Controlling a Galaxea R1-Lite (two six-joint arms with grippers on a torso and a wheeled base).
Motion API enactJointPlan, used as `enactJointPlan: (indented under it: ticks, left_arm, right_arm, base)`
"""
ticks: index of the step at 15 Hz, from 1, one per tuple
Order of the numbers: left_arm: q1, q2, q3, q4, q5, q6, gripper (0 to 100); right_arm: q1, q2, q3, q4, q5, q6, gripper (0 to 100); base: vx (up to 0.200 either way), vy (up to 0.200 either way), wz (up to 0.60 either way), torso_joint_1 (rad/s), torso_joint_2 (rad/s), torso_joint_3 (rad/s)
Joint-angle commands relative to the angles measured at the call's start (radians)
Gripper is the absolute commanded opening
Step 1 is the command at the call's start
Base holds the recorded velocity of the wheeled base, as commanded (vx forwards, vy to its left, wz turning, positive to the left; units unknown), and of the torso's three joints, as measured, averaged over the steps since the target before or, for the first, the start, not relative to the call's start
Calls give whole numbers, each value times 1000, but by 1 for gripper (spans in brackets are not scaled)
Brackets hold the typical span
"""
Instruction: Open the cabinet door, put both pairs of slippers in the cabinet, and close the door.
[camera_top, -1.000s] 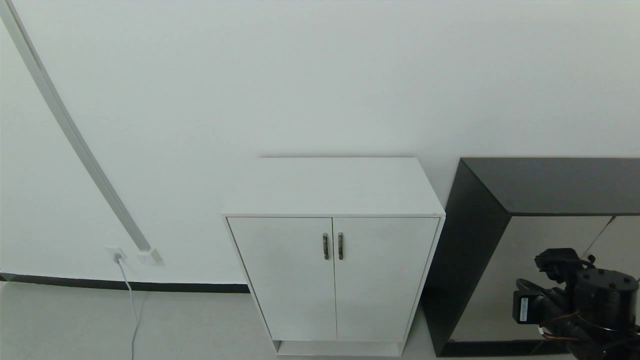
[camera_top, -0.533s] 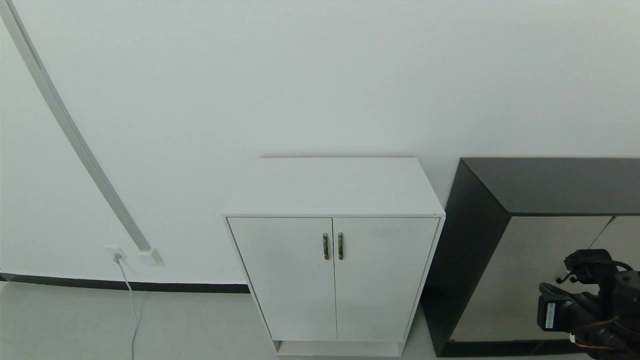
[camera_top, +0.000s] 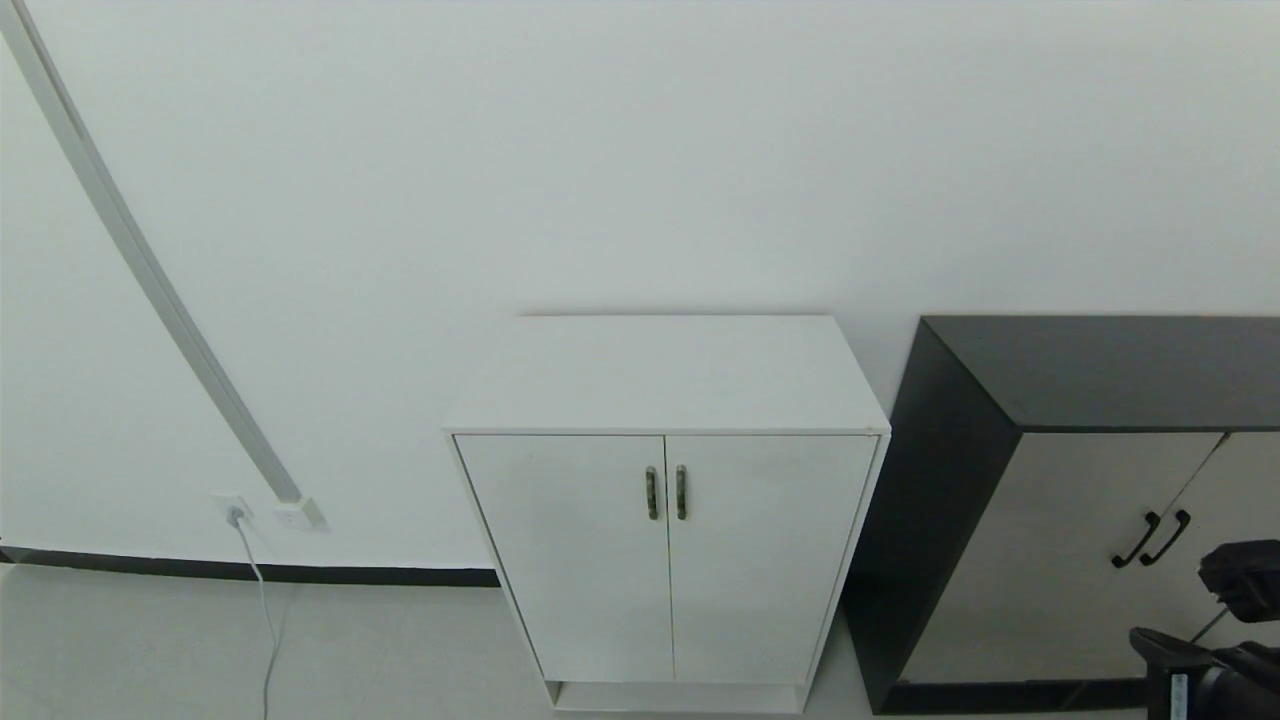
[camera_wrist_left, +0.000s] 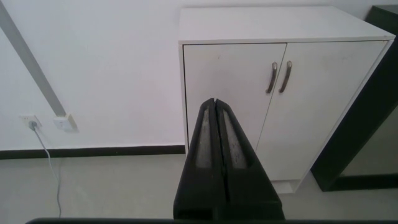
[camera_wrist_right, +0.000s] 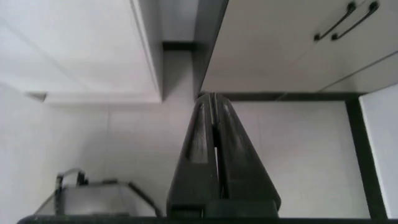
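White socket at far left; cabinet in the middle, both doors shut, black cabinet just beside it. Left gripper faces the cabinet, fingers pressed together; right gripper, fingers closed, hangs above the floor.

The left hand is matte black, with two long fingers tapering to a narrow tip, each faced with a grey pad. The right hand looks alike. The right arm is black and carries a small white label.
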Motion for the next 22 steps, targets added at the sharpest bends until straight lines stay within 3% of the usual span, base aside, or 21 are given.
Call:
enactJointPlan:
  ticks: [1, 6, 12, 22]
  left_arm:
    - [0, 0, 0, 0, -1, 0, 0]
    - [0, 0, 0, 0, -1, 0, 0]
    - [0, 0, 0, 0, -1, 0, 0]
    - [0, 0, 0, 0, -1, 2, 0]
  right_arm:
    - [0, -218, 0, 154, 42, -5, 0]
    - [2, -505, 0, 543, 170, -25, 0]
    - [10, -671, 0, 791, 277, -27, 0]
    - [51, -801, 0, 869, 308, -60, 0]
  base:
    - [0, 0, 0, 0, 0, 0]
    - [0, 0, 0, 0, 0, 0]
    - [0, 0, 0, 0, 0, 0]
    - [0, 0, 0, 0, 0, 0]
